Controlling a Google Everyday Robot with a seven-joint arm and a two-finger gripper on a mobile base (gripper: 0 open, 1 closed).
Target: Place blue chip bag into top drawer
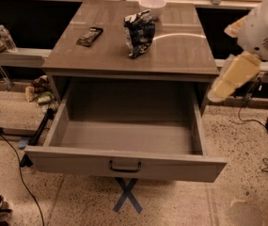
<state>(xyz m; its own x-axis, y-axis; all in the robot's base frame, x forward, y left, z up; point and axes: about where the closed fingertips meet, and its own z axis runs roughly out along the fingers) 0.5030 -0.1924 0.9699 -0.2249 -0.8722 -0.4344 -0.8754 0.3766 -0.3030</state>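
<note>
The blue chip bag point(139, 33) stands crumpled on the grey cabinet top point(180, 55), near its back middle. The top drawer point(124, 161) is pulled wide open below it, and nothing shows inside; its small dark handle point(124, 166) is at the centre of the front panel. My gripper is in view. The white arm link and the cream gripper show at the right, beside the cabinet's right front corner and apart from the bag.
A flat dark snack packet point(90, 36) lies at the left of the top. A white bowl point(152, 4) stands behind the bag. A blue tape cross point(127, 195) marks the floor. A water bottle point(6, 37) stands on a left shelf. Cables point(260, 126) lie at right.
</note>
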